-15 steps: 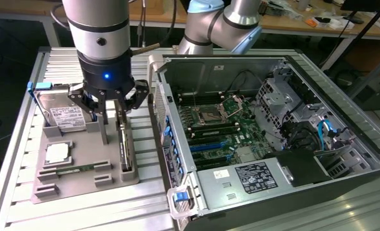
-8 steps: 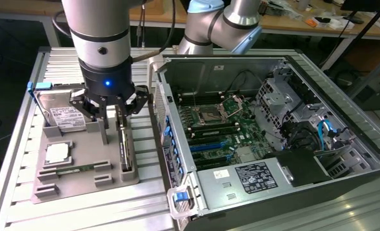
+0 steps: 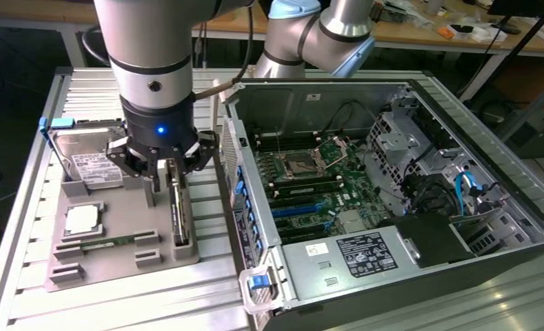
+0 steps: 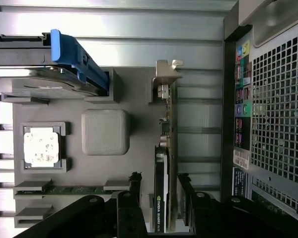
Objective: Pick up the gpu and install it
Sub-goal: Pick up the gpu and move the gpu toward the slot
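Gripper [image 3: 173, 176] spread astride upright gpu [image 3: 180, 221], prob. not touching

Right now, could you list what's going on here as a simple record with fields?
Gripper: open, fingers either side of the graphics card
Graphics card: standing on edge in the grey tray
Also on tray: hard drive, processor chip, memory stick
Computer case: open, beside the tray, on the exterior view's right
Card installed: not yet

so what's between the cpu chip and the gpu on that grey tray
A raised grey square pad with rounded corners; the wrist view shows it.
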Robot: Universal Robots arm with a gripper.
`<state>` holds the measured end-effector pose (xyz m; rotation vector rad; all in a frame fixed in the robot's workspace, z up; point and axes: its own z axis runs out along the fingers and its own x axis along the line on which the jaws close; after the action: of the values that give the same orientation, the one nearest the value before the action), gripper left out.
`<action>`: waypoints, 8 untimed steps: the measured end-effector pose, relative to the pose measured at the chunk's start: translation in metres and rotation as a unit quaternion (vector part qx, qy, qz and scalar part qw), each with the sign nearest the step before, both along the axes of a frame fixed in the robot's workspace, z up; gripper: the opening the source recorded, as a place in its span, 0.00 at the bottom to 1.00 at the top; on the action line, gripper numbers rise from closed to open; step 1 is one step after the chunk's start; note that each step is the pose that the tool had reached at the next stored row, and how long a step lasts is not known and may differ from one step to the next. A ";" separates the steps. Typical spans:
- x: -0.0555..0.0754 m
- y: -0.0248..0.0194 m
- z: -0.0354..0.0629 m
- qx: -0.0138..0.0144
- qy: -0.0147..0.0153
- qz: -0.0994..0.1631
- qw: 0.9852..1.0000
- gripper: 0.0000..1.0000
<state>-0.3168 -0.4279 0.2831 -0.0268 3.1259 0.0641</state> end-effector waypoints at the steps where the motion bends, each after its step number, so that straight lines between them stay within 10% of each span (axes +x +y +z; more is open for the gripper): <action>1: 0.000 -0.0007 -0.0016 0.000 0.000 0.000 1.000 0.42; 8: 0.003 -0.0041 -0.0136 0.000 0.000 0.000 1.000 0.42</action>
<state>-0.3138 -0.4320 0.2695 -0.0269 3.1259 0.0641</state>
